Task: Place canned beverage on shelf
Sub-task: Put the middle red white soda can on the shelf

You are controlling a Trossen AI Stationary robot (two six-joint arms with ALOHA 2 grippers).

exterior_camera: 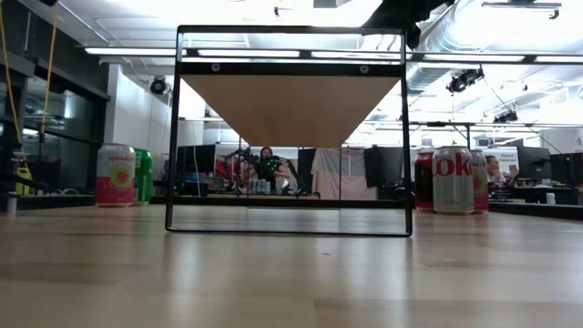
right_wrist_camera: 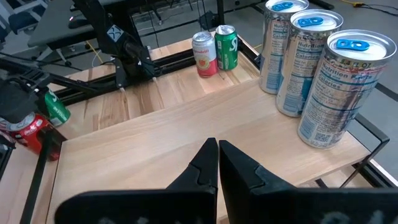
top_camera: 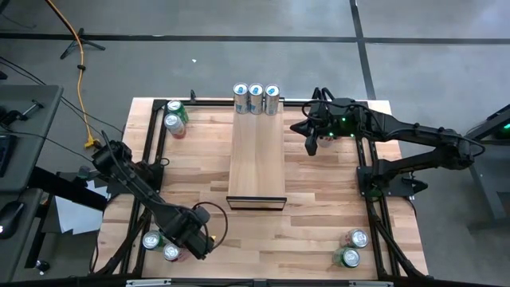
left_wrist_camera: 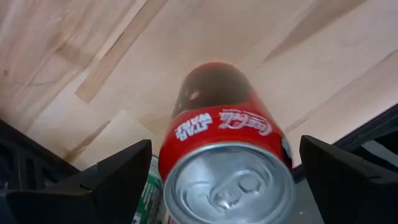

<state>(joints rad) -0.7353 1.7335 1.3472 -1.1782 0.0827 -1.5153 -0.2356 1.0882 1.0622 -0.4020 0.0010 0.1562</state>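
The shelf (top_camera: 256,151), a pale wood panel on a thin dark frame (exterior_camera: 288,132), stands raised mid-table. Three tall silver-and-blue cans (top_camera: 255,99) stand on its far end and also show in the right wrist view (right_wrist_camera: 333,87). My left gripper (top_camera: 182,245) is open at the near left. Its fingers (left_wrist_camera: 118,180) stand on either side of an upright red cola can (left_wrist_camera: 225,162), with a gap on each side. A green can (left_wrist_camera: 148,193) stands beside it. My right gripper (right_wrist_camera: 217,155) is shut and empty, above the table just right of the shelf's far half (top_camera: 311,145).
A pink can and a green can (top_camera: 174,116) stand at the far left. A pink can and a green can stand at the near right. Dark frame rails (top_camera: 366,159) run along the table's left and right sides.
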